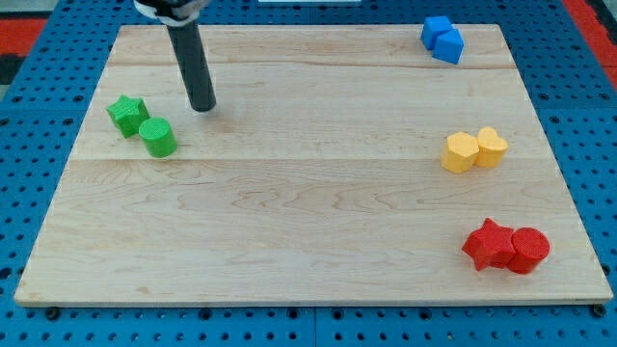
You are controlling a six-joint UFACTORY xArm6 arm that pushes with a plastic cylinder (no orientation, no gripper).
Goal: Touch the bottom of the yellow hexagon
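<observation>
Yellow hexagon (461, 152) sits at the frame's right, touching a yellow heart (492, 146). My tip (202, 108) rests upper left, near the green cylinder (158, 138); no claw exists.

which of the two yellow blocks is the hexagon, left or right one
The yellow hexagon is the one on the view's left of the pair; the yellow heart touching it has a notched top. My tip is far off, by the green blocks.
</observation>
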